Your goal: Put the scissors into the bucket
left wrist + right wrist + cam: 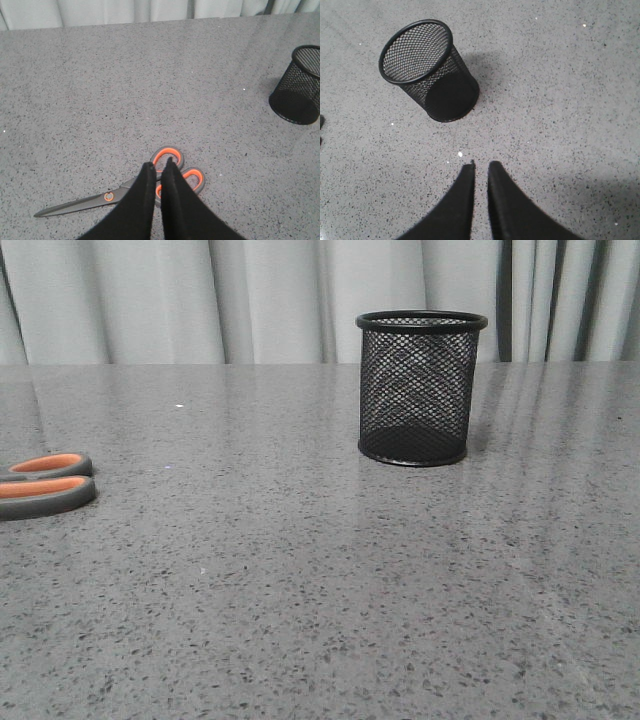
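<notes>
While the scissors lie flat on the grey speckled table at the far left edge of the front view, only their two dark grey, orange-lined loop handles show there; the blades run out of the picture. The left wrist view shows the whole tool: handles side by side, the pivot with its orange ring, and the slim dark blades closed together and resting on the surface, pointing away from the handles. The left gripper hangs high above the table, back from the handles, its two black fingers nearly pressed together with only a thin slit between them and nothing held. The fingertips do not touch the handles.

Moving rightward, bare table separates the scissors from the bucket, which stands well apart from them, right of centre and farther back in the front view. It is upright on its solid round base, its solid black rim level, and its wire-mesh wall lets the grey curtain behind the table show through. Nothing is visible inside it in the right wrist view.

Farther right, the right gripper hangs above the bare table, near the bucket but not touching it. Its black fingers are likewise almost closed, with a narrow gap and nothing between them.
</notes>
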